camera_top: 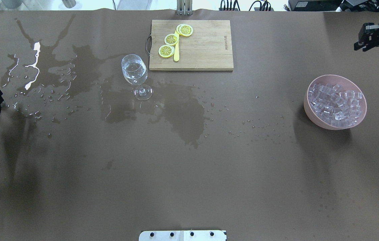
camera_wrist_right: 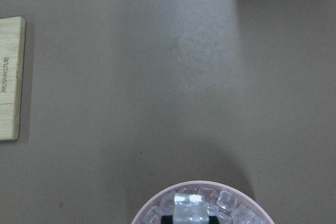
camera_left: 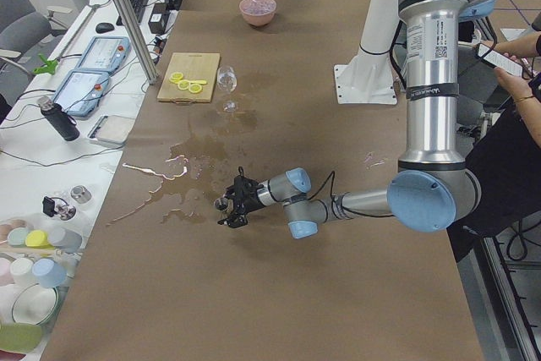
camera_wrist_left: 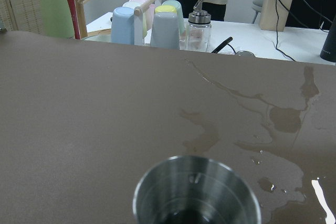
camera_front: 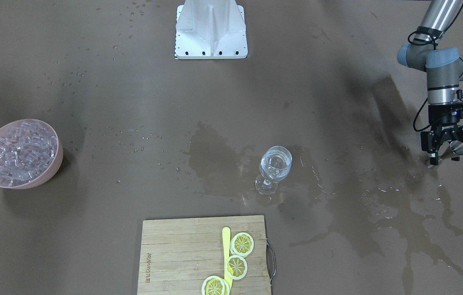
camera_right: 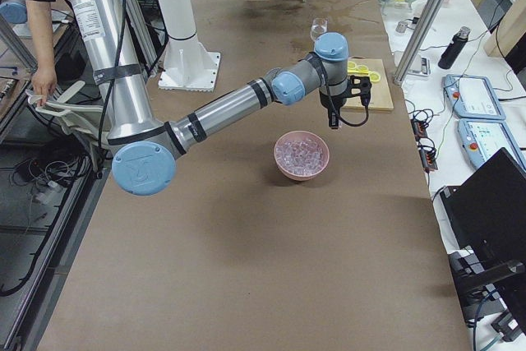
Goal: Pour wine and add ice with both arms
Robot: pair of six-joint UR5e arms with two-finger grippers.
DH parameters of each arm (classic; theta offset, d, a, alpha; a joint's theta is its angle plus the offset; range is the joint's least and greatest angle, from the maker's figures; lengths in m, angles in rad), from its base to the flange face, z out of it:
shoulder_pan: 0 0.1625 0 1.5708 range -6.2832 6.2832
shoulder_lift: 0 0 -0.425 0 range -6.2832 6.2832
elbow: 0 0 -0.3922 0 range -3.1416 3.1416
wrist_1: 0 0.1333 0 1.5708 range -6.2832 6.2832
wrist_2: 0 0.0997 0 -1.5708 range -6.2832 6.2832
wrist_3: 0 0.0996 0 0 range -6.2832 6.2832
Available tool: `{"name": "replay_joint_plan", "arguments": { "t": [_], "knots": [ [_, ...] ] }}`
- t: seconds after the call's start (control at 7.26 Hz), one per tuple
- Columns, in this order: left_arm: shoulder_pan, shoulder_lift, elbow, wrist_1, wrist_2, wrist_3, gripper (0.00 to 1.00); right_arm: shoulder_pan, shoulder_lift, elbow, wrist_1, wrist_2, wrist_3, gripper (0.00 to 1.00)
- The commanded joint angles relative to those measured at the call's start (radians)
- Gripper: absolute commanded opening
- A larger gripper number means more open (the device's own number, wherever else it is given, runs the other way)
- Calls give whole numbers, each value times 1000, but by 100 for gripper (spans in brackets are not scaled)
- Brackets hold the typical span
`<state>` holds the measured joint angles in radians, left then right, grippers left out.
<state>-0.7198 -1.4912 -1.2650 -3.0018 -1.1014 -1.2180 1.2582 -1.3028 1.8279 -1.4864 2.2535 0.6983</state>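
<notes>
A wine glass (camera_front: 275,164) with clear wine in it stands upright mid-table; it also shows in the overhead view (camera_top: 135,70). A pink bowl (camera_top: 313,117) full of ice cubes (camera_top: 336,103) stands on the robot's right side. My left gripper (camera_front: 444,152) is far out to the robot's left, low over the table, closing around a small metal cup (camera_wrist_left: 197,192). My right gripper (camera_right: 335,108) hangs above the far side of the bowl (camera_right: 302,156). In the right wrist view a large clear cube (camera_wrist_right: 190,208) sits between its dark fingers, over the bowl's ice.
A bamboo cutting board (camera_top: 206,43) with lemon slices (camera_top: 171,39) and a yellow stick lies beyond the glass. Puddles and wet stains (camera_top: 55,67) spread around the glass and over the table's left end. The white base block (camera_front: 211,32) stands at the robot's edge.
</notes>
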Motion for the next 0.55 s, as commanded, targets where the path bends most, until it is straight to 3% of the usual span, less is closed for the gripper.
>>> {"name": "replay_joint_plan", "arguments": {
  "t": [0.0, 0.41],
  "knots": [
    [0, -1, 6, 4, 2, 2, 70, -29, 75, -2, -52, 0, 10, 0],
    [0, -1, 19, 4, 40, 3, 56, -55, 126, -4, -103, -5, 13, 0]
  ]
}}
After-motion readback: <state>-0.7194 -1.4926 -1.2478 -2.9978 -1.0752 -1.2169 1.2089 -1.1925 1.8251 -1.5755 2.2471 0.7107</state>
